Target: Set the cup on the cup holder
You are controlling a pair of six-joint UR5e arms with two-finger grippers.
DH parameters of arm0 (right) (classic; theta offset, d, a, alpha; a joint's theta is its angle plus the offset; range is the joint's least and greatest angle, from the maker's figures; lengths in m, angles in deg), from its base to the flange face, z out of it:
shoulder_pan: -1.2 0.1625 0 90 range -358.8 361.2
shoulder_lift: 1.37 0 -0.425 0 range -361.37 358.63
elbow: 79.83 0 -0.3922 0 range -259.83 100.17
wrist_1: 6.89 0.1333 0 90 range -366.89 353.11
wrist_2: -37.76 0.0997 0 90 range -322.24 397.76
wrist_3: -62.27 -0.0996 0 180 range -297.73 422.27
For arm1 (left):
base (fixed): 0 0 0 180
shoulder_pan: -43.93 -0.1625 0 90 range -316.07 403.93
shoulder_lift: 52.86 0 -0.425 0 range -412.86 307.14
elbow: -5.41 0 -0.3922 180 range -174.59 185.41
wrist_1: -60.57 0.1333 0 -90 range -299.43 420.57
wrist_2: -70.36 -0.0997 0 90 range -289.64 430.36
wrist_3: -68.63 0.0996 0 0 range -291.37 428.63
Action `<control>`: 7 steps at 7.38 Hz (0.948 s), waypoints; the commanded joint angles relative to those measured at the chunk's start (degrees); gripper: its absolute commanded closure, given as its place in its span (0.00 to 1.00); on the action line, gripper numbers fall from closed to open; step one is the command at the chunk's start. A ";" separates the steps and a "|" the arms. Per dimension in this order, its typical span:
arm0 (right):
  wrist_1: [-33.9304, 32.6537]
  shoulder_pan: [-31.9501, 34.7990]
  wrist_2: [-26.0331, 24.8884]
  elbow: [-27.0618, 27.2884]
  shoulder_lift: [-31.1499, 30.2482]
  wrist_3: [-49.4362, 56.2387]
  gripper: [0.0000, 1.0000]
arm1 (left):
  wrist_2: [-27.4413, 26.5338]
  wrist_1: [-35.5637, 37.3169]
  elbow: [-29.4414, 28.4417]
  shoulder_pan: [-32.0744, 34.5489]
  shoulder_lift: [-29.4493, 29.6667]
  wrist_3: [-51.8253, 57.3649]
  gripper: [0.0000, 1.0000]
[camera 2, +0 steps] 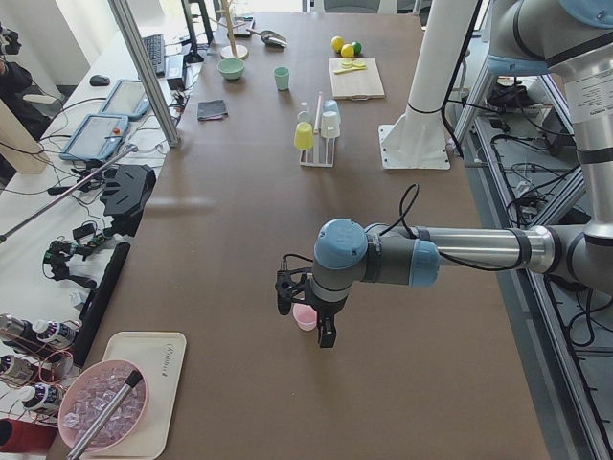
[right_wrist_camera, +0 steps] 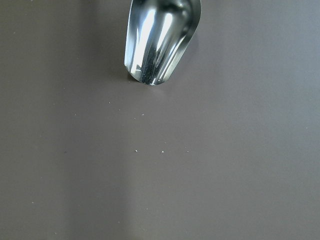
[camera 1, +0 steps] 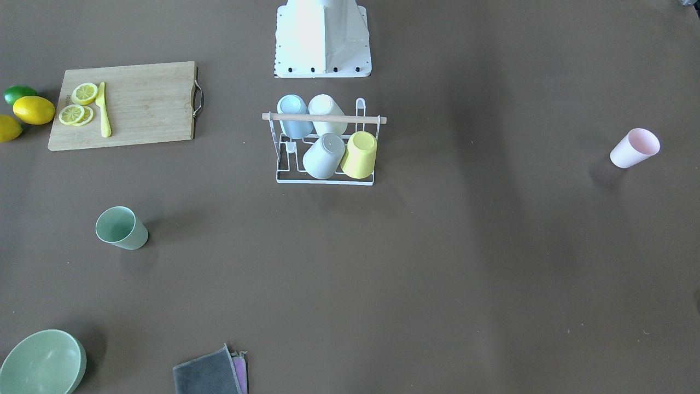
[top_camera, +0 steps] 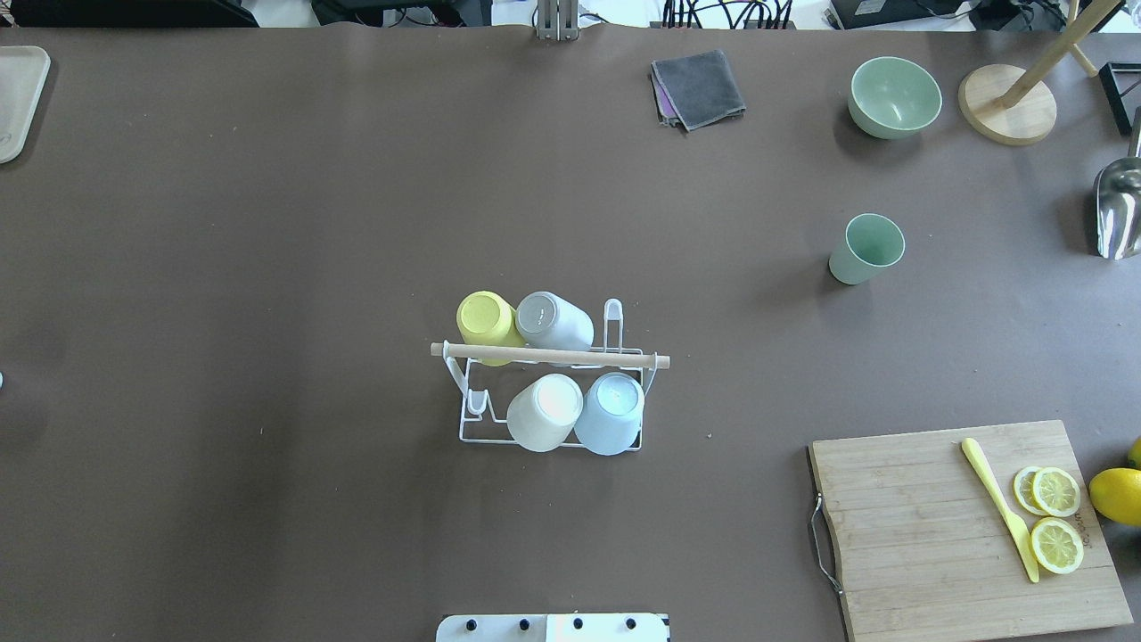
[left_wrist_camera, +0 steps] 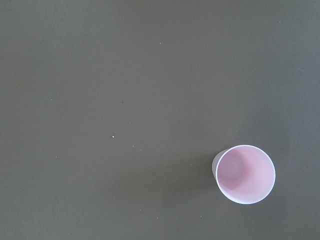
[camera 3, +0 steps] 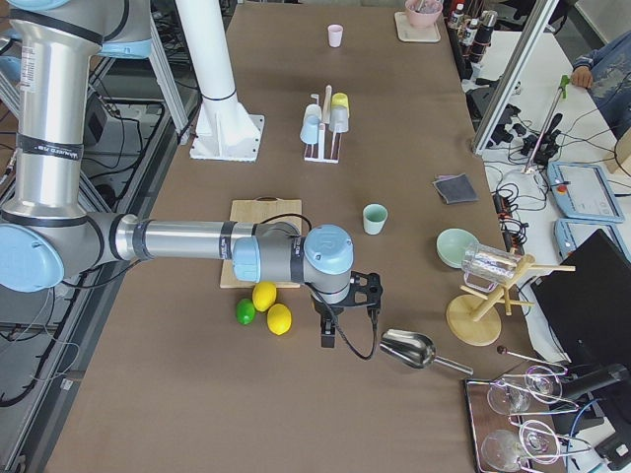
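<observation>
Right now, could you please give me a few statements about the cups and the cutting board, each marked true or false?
1. Four cups sit upside down on the cup holder. True.
2. The pink cup lies on its side. False: it stands upright with its opening up, as the left wrist view shows.
3. The green cup stands on the cutting board. False: it stands on the bare table, well apart from the board.
4. A yellow knife lies on the cutting board beside the lemon slices. True.
</observation>
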 commanded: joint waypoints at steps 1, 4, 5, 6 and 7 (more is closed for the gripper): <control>0.43 0.00 -0.30 0.11 0.10 0.04 0.00 | 0.00 0.00 0.06 0.00 0.02 0.00 0.02; 0.53 -0.17 -0.04 0.20 0.98 0.74 0.00 | 0.00 0.00 0.06 0.09 0.37 0.00 0.02; 0.53 -0.17 0.39 0.20 0.98 0.74 0.00 | 0.00 0.00 -0.03 0.09 0.37 0.00 0.02; 0.53 -0.26 0.49 0.29 1.42 0.74 0.00 | 0.00 0.00 -0.03 0.09 0.11 0.00 0.02; 0.44 -0.70 0.49 0.29 2.38 0.57 0.00 | 0.00 0.00 -0.47 0.09 0.02 0.00 0.02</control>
